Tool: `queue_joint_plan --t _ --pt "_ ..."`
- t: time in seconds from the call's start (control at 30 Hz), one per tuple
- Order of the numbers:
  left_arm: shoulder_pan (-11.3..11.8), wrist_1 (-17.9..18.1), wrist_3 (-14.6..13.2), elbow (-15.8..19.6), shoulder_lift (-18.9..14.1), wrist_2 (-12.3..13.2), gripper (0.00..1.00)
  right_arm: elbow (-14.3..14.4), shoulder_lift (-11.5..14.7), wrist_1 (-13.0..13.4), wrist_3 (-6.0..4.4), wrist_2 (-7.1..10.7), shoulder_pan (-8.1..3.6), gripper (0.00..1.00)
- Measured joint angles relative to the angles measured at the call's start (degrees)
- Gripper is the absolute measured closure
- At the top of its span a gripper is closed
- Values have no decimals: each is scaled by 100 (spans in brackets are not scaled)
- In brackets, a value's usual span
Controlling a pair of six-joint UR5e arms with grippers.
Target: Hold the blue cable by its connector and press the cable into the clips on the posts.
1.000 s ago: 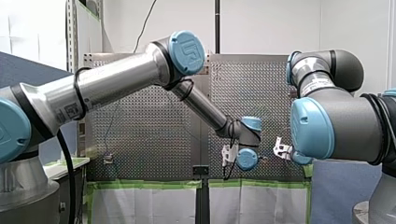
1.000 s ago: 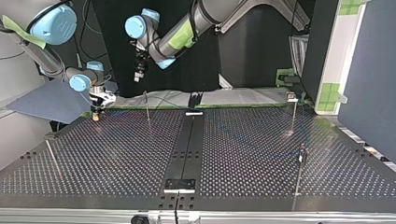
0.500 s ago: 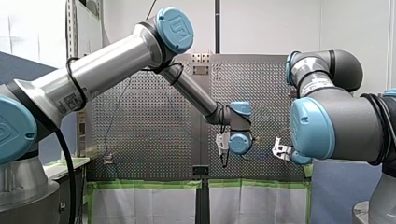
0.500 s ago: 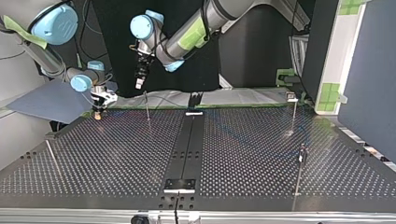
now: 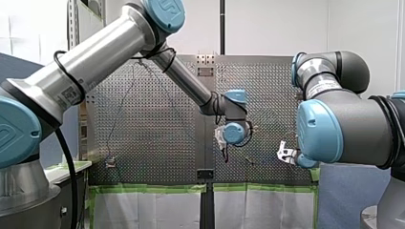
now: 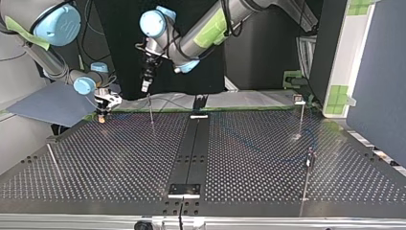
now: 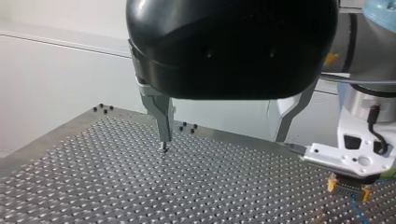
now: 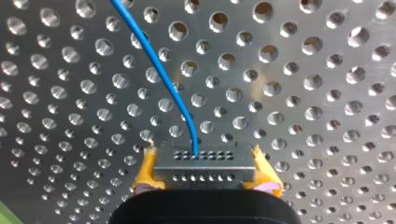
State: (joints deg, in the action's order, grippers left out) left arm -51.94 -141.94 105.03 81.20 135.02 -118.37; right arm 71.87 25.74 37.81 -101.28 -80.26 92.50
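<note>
You'll find the blue cable (image 8: 159, 74) leaving the middle of its grey connector (image 8: 204, 167), which my right gripper (image 8: 204, 179) clamps between yellow pads (image 8: 145, 175) close to the perforated table (image 8: 285, 109); in the top view that gripper sits at about nine o'clock, by the table's far edge. My left gripper (image 7: 222, 142) hangs with its metal fingers (image 7: 161, 116) spread and nothing between them, and in the top view you see it near ten o'clock, just above the tip of a thin post (image 6: 151, 111). More posts (image 6: 301, 120) stand on the table at three and four o'clock in that view, well apart from both grippers.
</note>
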Motion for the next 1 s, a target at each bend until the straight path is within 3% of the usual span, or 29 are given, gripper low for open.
queue_joint_plan --t 0.57,1.0 --pt "203 85 9 956 -955 148 0 45 36 -112 22 84 -17 100" --pt "302 139 32 1670 -1669 181 0 633 659 137 34 106 -68 100"
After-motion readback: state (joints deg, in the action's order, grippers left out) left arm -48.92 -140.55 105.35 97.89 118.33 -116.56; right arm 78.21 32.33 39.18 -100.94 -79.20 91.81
